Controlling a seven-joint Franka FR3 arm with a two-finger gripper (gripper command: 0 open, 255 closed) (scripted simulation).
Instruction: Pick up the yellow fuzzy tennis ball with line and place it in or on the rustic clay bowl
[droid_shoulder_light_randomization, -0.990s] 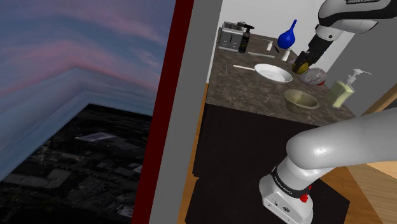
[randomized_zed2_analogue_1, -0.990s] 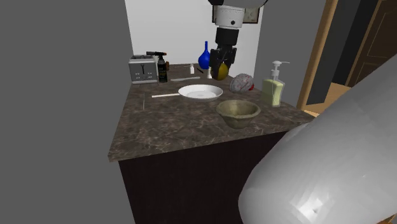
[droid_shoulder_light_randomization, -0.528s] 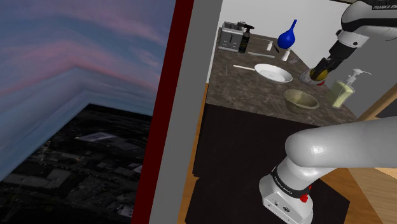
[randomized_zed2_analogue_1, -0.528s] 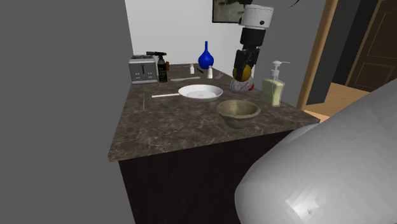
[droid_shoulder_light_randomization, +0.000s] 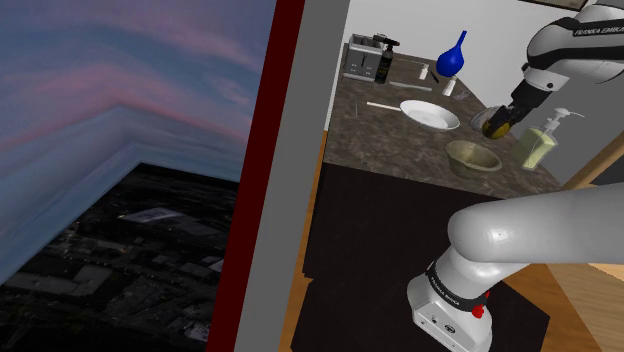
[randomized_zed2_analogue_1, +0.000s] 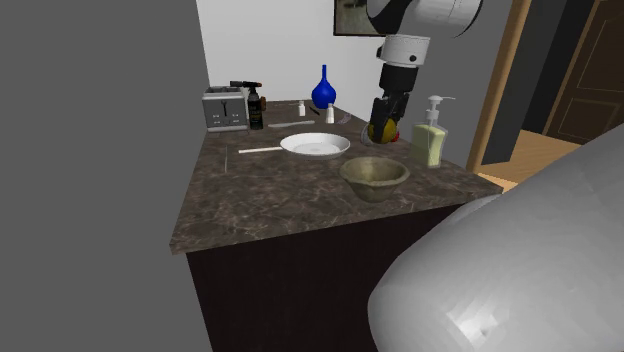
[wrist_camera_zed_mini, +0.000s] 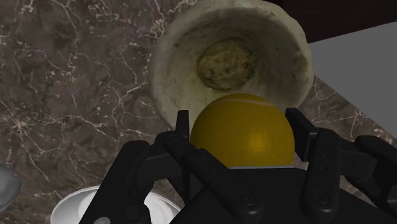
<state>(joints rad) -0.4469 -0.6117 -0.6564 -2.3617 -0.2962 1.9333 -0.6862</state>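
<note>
gripper (randomized_zed2_analogue_1: 381, 128) with ball (wrist_camera_zed_mini: 242, 135) now nearer bowl (wrist_camera_zed_mini: 170, 79)

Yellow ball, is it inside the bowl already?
No, the yellow ball is clasped by the black pincer, outside the rim of the bowl.

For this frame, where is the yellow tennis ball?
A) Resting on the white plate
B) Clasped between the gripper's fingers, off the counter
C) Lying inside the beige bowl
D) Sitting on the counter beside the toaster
B: in the wrist view the yellow tennis ball sits clasped between the two fingers of the gripper, with the beige bowl beyond it holding no ball.
</note>
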